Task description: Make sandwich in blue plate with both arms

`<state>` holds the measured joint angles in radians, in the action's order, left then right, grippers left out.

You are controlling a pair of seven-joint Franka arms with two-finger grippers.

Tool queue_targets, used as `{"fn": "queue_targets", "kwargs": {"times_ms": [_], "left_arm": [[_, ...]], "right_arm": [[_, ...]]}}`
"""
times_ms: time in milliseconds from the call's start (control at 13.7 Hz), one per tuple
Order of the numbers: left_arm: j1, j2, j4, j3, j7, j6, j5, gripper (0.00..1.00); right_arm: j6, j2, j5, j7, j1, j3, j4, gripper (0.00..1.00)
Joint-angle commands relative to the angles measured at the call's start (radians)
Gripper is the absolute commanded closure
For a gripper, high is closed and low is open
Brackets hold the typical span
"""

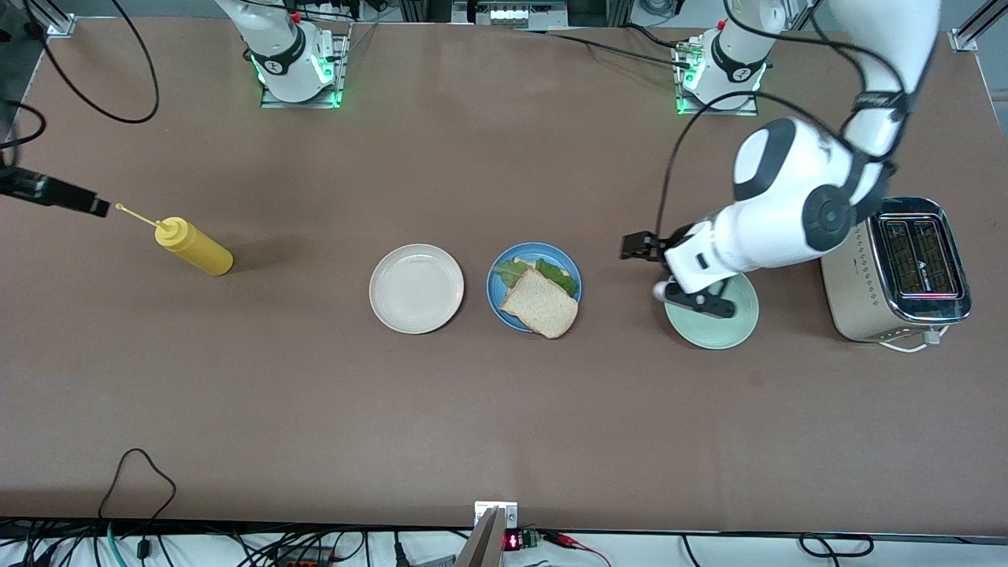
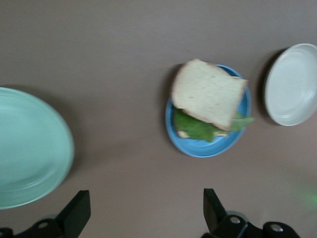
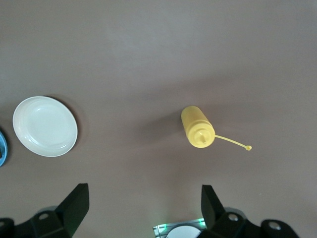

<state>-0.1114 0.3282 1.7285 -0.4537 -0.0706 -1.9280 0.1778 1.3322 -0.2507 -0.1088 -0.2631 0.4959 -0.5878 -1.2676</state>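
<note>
I see the sandwich (image 1: 542, 301), tan brown-crusted bread over crinkled green lettuce, lying on the round mid-blue plate (image 1: 500, 303), top slice overhanging the rim nearest the front camera. Beside it stand a cream-white plate (image 1: 416, 288) and a pale mint-green plate (image 1: 728, 327). Left gripper (image 1: 639, 246) hangs between blue and mint plates, fingers (image 2: 74, 214) spread, nothing held. Right gripper (image 3: 143, 208) (fingers apart, empty) hangs above the table near a yellow squeeze bottle (image 1: 193, 246). A silver toaster (image 1: 898, 268) stands at the left arm's end.

Front view: high across the table (image 1: 504, 425), facing the arm bases, whole tabletop covered. Both wrist views: looking straight down from well above. Shared between wrist views: the cream-white plate (image 2: 293, 84); blue plate (image 2: 208, 144) at the right one's edge.
</note>
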Motion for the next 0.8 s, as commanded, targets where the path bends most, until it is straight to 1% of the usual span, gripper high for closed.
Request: {"fn": "queue_targets", "kwargs": {"times_ms": [0,73,146,219,292,365,438,583,729], "left_arm": [[-0.028,-0.061,-0.058,0.007,-0.014,0.114,-0.121,0.00],[-0.028,-0.072,-0.101,0.035,-0.020,0.159,-0.154,0.00],[-0.011,-0.089,-0.128,0.088,-0.020,0.185,-0.182,0.00],[0.008,-0.096,-0.154,0.146,-0.020,0.191,-0.210,0.00],[0.015,-0.115,-0.177,0.214,-0.014,0.193,-0.216,0.00],[0.016,-0.132,-0.181,0.263,-0.011,0.192,-0.216,0.00],[0.016,-0.158,-0.181,0.303,-0.009,0.196,-0.216,0.00],[0.024,-0.207,-0.181,0.361,-0.008,0.274,-0.204,0.00],[0.016,-0.259,-0.167,0.369,-0.015,0.319,-0.201,0.00]], "right_arm": [[0.015,0.088,-0.020,0.030,-0.145,0.133,-0.088,0.00],[0.019,0.109,-0.019,0.030,-0.230,0.210,-0.126,0.00],[0.037,0.131,-0.008,0.034,-0.285,0.279,-0.169,0.00],[0.068,0.151,-0.006,0.041,-0.327,0.314,-0.212,0.00],[0.129,0.180,-0.006,0.047,-0.359,0.357,-0.280,0.00],[0.203,0.215,-0.005,0.074,-0.378,0.385,-0.353,0.00],[0.273,0.240,-0.003,0.129,-0.381,0.396,-0.415,0.00],[0.333,0.248,0.007,0.195,-0.375,0.401,-0.456,0.00],[0.340,0.235,0.035,0.180,-0.373,0.424,-0.457,0.00]]}}
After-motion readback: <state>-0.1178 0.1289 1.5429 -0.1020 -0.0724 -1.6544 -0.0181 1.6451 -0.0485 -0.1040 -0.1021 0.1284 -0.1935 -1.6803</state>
